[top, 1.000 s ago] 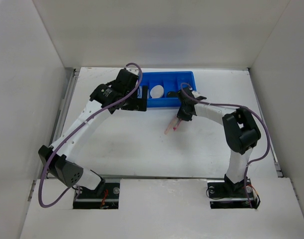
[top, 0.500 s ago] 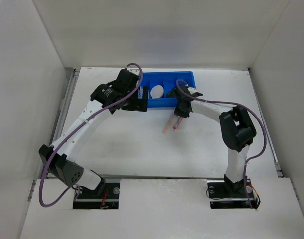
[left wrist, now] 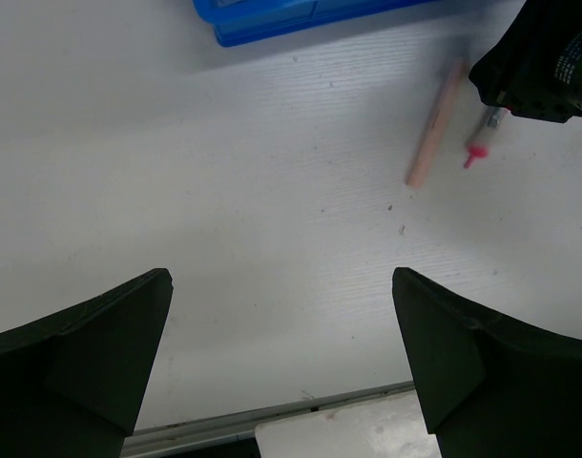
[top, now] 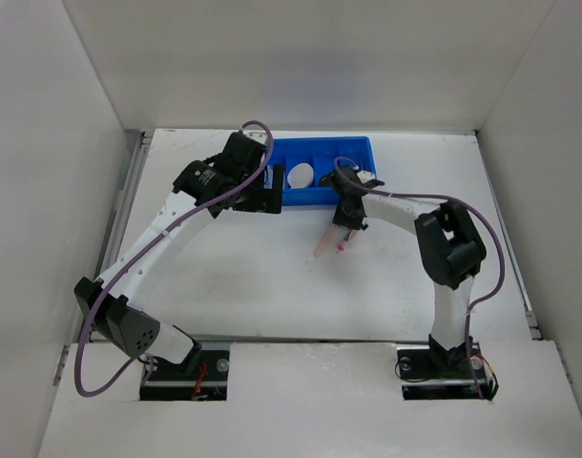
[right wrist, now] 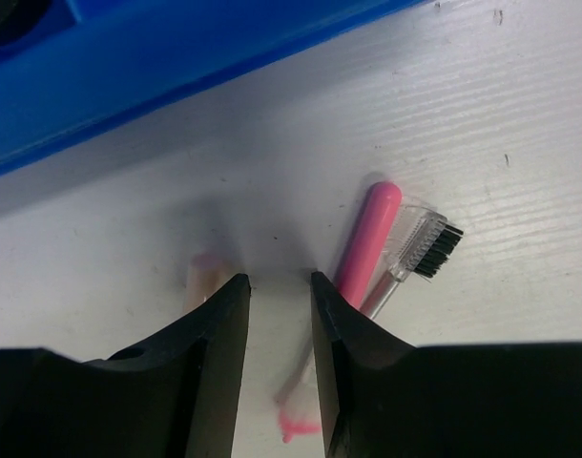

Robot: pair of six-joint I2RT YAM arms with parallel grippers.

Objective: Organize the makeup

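**Pencils loose on the counter, both sets of jaws empty**

Right jaws sit low over the counter (top: 253, 277) just in front of the blue tray (top: 358, 145), narrow gap with nothing in it; beige pencil (right wrist: 203, 277) lies just outside one finger, pink pencil (right wrist: 367, 239) and a little clear brush (right wrist: 420, 250) outside the other; left jaws spread wide and empty near the tray's left end; a white round puff (top: 301, 176) lies in the tray.

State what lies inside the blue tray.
A white round puff and a dark compact lie near the middle of the tray. The left arm covers its left end and the right arm covers part of its right end, so anything there cannot be seen.
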